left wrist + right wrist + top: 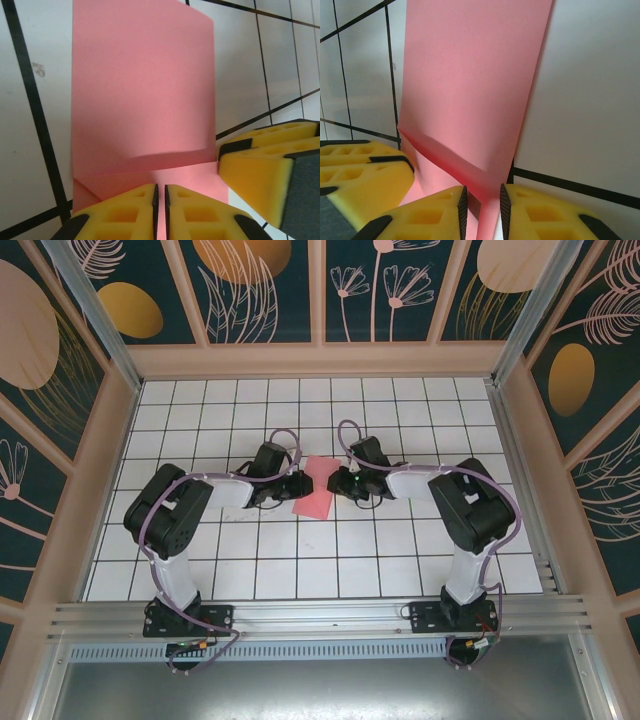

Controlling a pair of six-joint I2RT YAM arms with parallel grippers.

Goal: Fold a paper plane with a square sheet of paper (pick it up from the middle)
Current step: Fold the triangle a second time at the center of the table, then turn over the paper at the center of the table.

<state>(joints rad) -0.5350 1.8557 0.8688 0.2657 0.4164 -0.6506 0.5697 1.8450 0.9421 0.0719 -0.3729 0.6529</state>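
Note:
The square sheet of paper (316,492) is salmon pink and folded, lying on the white tiled table between my two grippers. In the left wrist view the paper (140,90) shows an upper flap over a lower layer. My left gripper (160,186) sits at the middle of its left side, pads a hair apart, nothing visibly pinched. In the right wrist view a raised flap of the paper (475,75) bends down into the gap of my right gripper (481,189), whose pads stand apart around it. From above, the left gripper (294,490) and right gripper (338,483) face each other across the sheet.
The table (400,560) is white tiles with black lines, walled by patterned panels. A metal rail (320,615) runs along the near edge by the arm bases. The other arm's yellow fingers (260,170) crowd the paper's right side, and likewise fingers (360,170) at the left.

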